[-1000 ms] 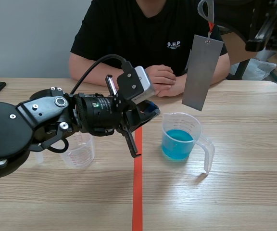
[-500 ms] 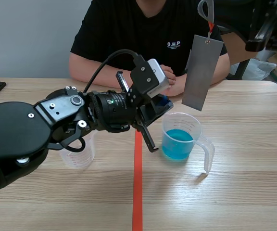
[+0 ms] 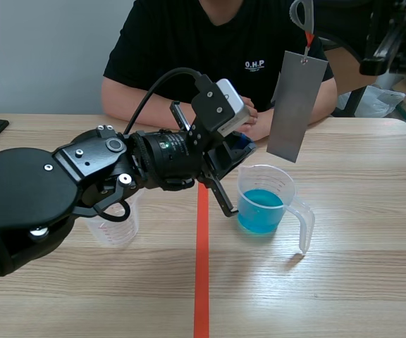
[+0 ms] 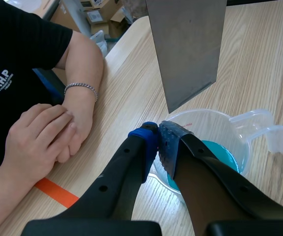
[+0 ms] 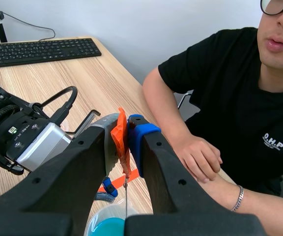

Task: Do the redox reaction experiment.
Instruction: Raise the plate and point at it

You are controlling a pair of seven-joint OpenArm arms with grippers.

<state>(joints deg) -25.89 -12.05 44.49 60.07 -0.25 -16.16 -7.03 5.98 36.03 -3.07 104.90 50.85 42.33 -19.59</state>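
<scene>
Metal plate [image 3: 297,105] on tag [image 5: 120,140], tight in right end effector [image 5: 124,126]

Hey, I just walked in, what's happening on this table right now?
The right gripper, raised, is shut on an orange tag from which a flat grey metal plate hangs above a clear plastic measuring cup of blue liquid; the plate is not yet in it. The left gripper, shut on nothing, sits by the cup's near rim. A second, empty clear cup stands off to the robot's left. A person sits across the table with hands folded.
</scene>
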